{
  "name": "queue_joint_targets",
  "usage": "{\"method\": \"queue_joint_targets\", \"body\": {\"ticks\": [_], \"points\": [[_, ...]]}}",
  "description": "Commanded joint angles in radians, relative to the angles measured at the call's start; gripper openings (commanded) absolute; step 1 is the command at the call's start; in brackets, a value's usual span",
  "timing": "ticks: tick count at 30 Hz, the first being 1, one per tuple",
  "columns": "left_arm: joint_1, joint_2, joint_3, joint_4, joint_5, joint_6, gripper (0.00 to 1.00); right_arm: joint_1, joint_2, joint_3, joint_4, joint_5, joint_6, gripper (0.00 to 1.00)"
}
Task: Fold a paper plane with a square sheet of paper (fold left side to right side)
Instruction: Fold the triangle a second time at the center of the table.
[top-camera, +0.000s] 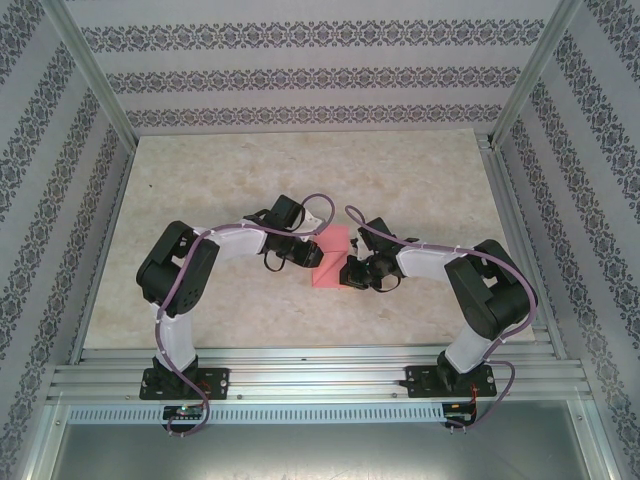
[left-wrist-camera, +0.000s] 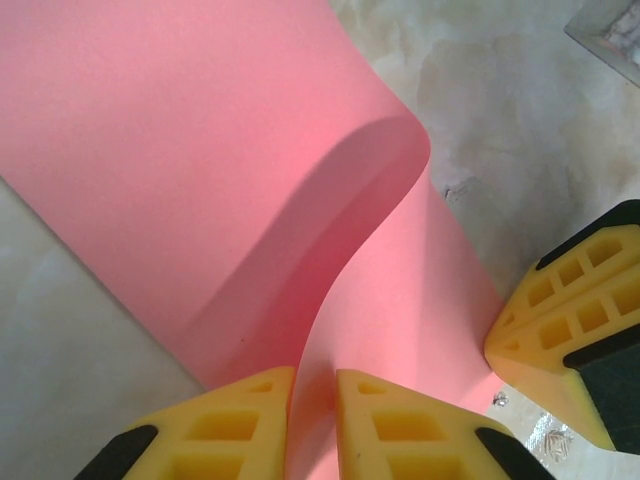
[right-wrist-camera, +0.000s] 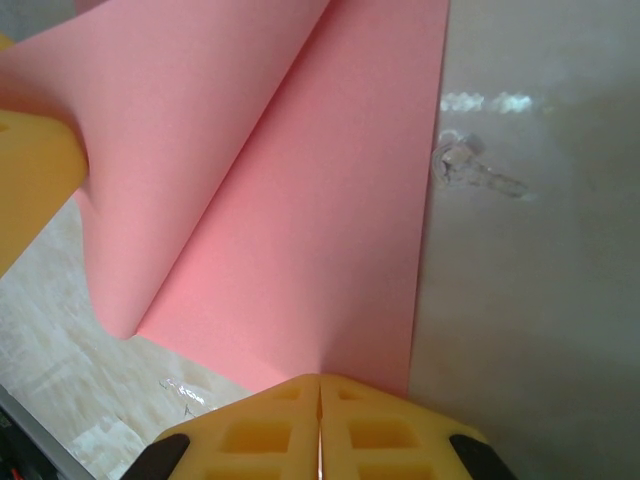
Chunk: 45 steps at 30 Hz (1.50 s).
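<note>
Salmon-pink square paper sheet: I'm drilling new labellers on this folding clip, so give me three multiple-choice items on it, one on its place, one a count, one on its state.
1. Where on the pale marbled table is the thin salmon-pink square paper sheet?
A. At the far-left corner.
B. About the middle.
C. Hanging over the near edge.

2. How many black-and-white robot arms bend in towards it?
A. Two.
B. One.
C. Three.

3. How does the sheet lie?
A. Crumpled into a ball.
B. Wholly flat.
C. One side lifted and curled over.

Key:
1 B, bare table shows on every side of it.
2 A, one arm meets it from each side.
3 C, the left wrist view shows a raised curve of paper.
</note>
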Motion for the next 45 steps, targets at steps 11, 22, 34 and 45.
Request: {"method": "queue_joint_targets", "body": {"ticks": [11, 22, 34, 45], "points": [[0.013, 0.037, 0.037, 0.037, 0.055, -0.002, 0.14, 0.011, 0.026, 0.000, -0.056, 0.056, -0.026, 0.08], [0.012, 0.054, 0.045, 0.032, 0.051, 0.001, 0.14, 0.013, 0.028, 0.000, -0.056, 0.057, -0.024, 0.08], [0.013, 0.057, 0.066, 0.036, 0.032, -0.003, 0.13, 0.016, 0.035, -0.001, -0.061, 0.060, -0.023, 0.08], [0.013, 0.064, 0.062, 0.022, 0.020, 0.008, 0.13, 0.016, 0.038, 0.000, -0.066, 0.063, -0.024, 0.09]]}}
